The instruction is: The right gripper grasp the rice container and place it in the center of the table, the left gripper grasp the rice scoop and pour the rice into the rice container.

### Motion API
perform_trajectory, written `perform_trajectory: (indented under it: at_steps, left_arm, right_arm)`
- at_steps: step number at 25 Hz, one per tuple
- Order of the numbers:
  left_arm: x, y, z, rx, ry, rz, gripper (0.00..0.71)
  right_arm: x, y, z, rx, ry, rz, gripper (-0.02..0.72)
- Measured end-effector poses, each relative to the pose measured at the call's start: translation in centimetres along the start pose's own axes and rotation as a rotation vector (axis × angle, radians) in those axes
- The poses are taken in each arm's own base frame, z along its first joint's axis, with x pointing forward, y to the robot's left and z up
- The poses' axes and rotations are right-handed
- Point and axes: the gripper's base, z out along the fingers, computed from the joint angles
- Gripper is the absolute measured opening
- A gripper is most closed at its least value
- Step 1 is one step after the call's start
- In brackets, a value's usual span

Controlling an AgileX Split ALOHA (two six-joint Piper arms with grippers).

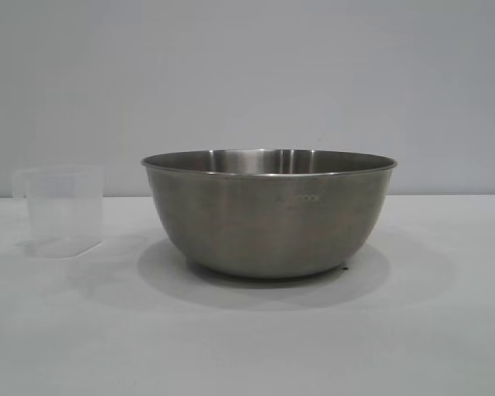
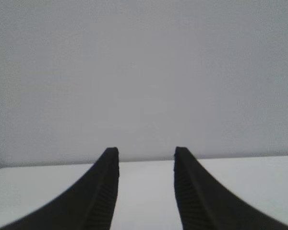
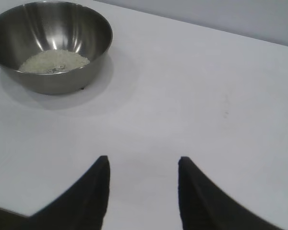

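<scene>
Your one steel bowl [image 1: 270,216] sits mid-table [image 1: 445,330] with a single pale heap of rice [image 3: 54,61] on its bottom, so the pour looks done to me. The one clear scoop [image 1: 59,211] stands upright and apparently empty just beside it, on the left arm's side, likely set down there to stay clear. Two grippers in all: your left gripper [image 2: 146,158] points level across bare tabletop with fingers apart on nothing, and your right gripper [image 3: 144,165] hangs well back from the bowl, fingers spread, empty.
</scene>
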Motion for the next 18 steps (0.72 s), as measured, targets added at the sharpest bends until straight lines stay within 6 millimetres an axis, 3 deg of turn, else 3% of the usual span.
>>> perform_trajectory:
  at_steps: [8,18]
  left_arm:
    - [-4.2,0.1,-6.6,-0.026,0.058,0.061,0.281]
    - [-4.3,0.4,-15.9,-0.113,0.238,0.048,0.281]
  right_arm:
    - [0.0,0.0,0.0,0.000,0.000,0.000,0.316]
    - [0.0,0.0,0.0,0.000,0.000,0.000,0.316]
